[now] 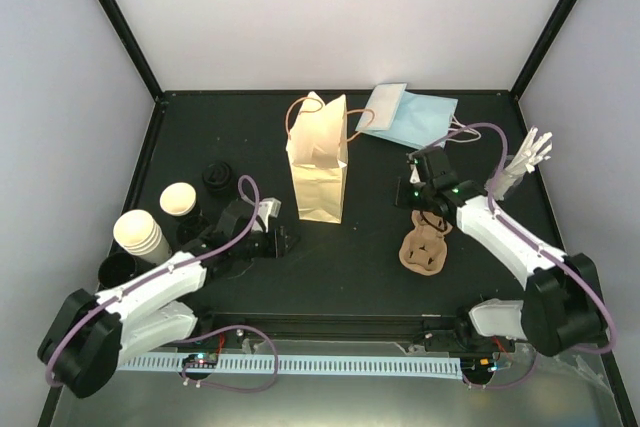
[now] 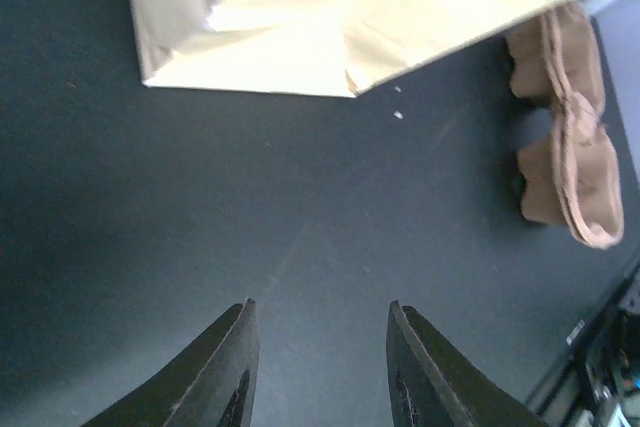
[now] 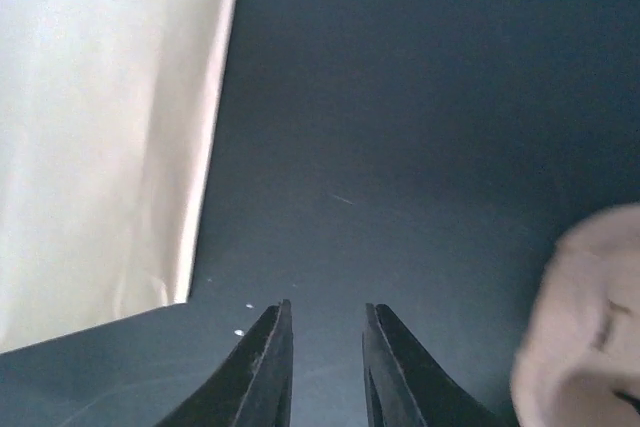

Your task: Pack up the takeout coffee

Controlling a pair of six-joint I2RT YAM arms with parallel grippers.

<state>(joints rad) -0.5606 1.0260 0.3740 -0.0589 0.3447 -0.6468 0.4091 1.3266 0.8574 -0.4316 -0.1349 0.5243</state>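
The takeout coffee (image 1: 215,177), seen from above as a dark round lid, stands at the left of the table (image 1: 370,272) behind a lidless cup (image 1: 178,199), well apart from the upright paper bag (image 1: 320,162), while the left gripper (image 2: 318,312) is open and empty near the bag's foot and the right gripper (image 3: 327,307), slightly parted, holds nothing beside the pulp carrier (image 1: 423,247).

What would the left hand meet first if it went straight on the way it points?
Probably the paper bag, straight ahead of the left hand across bare table; the brown cup carrier lies right of that line. Depth is unclear.
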